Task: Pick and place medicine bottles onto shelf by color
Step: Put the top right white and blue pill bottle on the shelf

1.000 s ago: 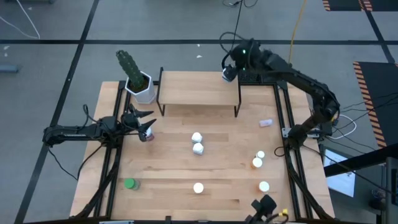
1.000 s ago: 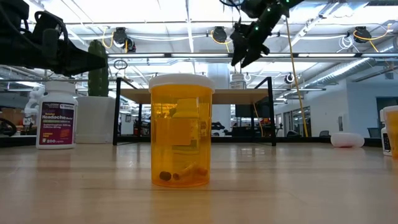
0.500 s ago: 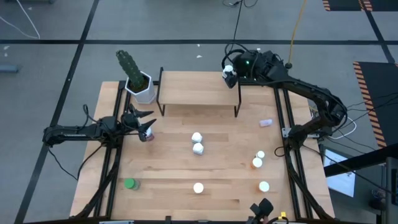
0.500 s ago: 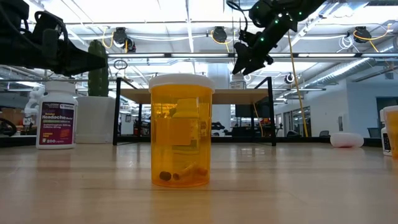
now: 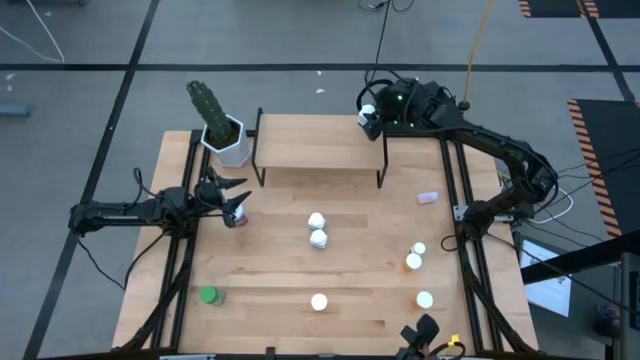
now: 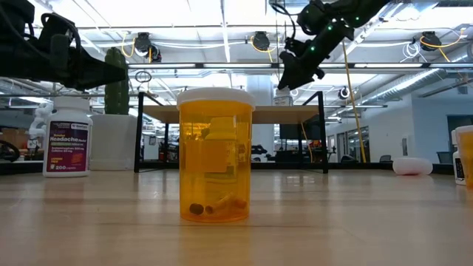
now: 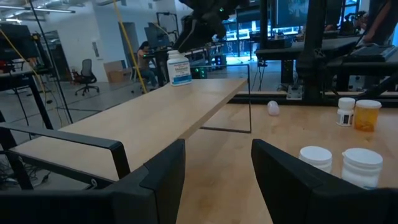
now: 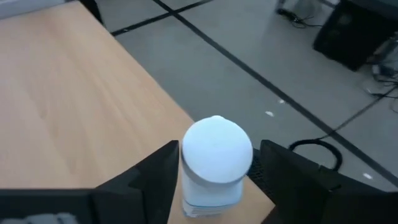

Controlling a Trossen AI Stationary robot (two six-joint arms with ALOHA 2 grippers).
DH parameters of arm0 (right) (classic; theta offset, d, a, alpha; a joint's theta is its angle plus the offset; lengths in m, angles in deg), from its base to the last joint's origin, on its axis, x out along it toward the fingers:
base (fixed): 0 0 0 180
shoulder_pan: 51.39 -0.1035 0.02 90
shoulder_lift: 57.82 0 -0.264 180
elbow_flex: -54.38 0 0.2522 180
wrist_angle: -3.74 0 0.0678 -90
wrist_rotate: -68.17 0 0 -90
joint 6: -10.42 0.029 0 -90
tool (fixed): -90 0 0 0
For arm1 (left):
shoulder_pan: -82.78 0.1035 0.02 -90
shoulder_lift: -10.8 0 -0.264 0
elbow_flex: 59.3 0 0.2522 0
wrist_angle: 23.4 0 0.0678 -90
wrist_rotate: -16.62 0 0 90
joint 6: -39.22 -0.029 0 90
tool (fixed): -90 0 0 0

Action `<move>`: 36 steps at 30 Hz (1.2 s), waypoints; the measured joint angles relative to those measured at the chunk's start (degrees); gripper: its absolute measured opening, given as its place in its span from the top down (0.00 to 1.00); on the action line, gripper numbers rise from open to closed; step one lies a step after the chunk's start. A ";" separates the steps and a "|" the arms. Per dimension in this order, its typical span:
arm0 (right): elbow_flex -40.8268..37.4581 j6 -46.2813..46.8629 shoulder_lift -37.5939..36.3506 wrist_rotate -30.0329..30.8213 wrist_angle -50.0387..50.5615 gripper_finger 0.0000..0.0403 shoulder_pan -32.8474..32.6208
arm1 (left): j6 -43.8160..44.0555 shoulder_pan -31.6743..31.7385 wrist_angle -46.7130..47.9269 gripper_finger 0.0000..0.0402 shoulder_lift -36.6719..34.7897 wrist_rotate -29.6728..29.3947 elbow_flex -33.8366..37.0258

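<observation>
Right now a white-capped blue-white bottle (image 8: 216, 163) is seen standing upright on the far right corner of the shelf (image 5: 320, 145), and the right pincer (image 5: 371, 112) is poised directly over it. Its fingers (image 8: 149, 174) are spread on either side of the cap, apart from it, so nothing is gripped; a grasp looks to be the step in hand. That corner is judged to be the spot for this colour.

Left of the shelf, beside the cactus pot (image 5: 231, 143), the left pincer (image 5: 234, 203) is held half-open and empty above a bottle (image 5: 238, 216). On the tabletop (image 5: 360, 280) in front of the shelf, orange (image 6: 214, 156), green (image 5: 208, 295) and white-capped bottles are left unsorted.
</observation>
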 joint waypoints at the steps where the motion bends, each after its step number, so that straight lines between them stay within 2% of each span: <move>1: 0.00 0.42 0.00 -1.05 0.00 0.48 0.24 | 0.00 0.01 0.00 0.53 0.00 0.01 -0.01; 9: 0.00 0.42 0.00 -2.25 0.04 0.50 0.66 | 0.04 -0.01 0.00 0.53 0.00 0.01 -0.01; 20: 0.00 -0.21 0.00 -2.23 0.07 0.44 0.63 | 0.07 0.00 -0.28 0.53 0.01 0.01 0.01; 31: 0.00 -0.23 0.71 -2.21 0.07 0.34 0.57 | 0.07 -0.01 -0.35 0.53 0.00 0.03 0.00; 36: 0.00 -0.21 1.82 -2.19 -1.18 0.34 0.57 | 0.07 0.01 -0.37 0.53 0.00 0.03 -0.01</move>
